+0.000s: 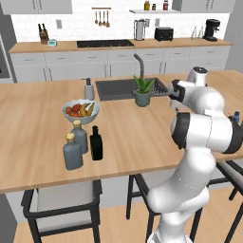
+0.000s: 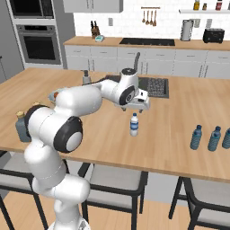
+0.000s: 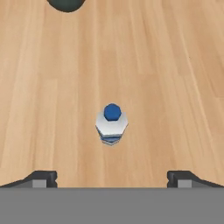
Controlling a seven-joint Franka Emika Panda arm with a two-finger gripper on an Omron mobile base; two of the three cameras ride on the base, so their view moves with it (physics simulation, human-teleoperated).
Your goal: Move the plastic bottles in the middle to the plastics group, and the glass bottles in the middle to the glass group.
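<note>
Nearest the robot, along the front edge of the wooden island (image 2: 179, 134), the black glass bottle (image 1: 96, 143) stands upright just beside the two grey-blue stoppered bottles (image 1: 75, 144), close to that edge, with dark stools (image 1: 61, 204) tucked under the overhang below. The nearer stoppered bottle sits closest to the rim. In the right base view the arm's shoulder covers most of this cluster; a sliver of one grey-blue bottle peeks out at its left.

Further in, the small water bottle (image 2: 134, 124) stands upright by itself on bare wood, open counter on every side of it. The gripper (image 2: 134, 107) hangs just above it, not touching. In the hand view the bottle (image 3: 112, 124) is seen from straight above, blue cap centred between the two dark fingertips (image 3: 40, 178), which are spread wide to either side with nothing between them.

Far to the right, near the island's front edge, three blue plastic bottles (image 2: 211, 138) stand in a row; the last is cut off by the frame. In the left base view the arm hides the water bottle.

Beyond, the fruit bowl (image 1: 80, 111), the white soap dispenser (image 1: 88, 90) and the potted plant (image 1: 143, 91) sit by the sink (image 1: 116, 88), whose right part is in view beside the arm. A dark rounded shape at the top edge of the hand view is cut off and hard to identify.
</note>
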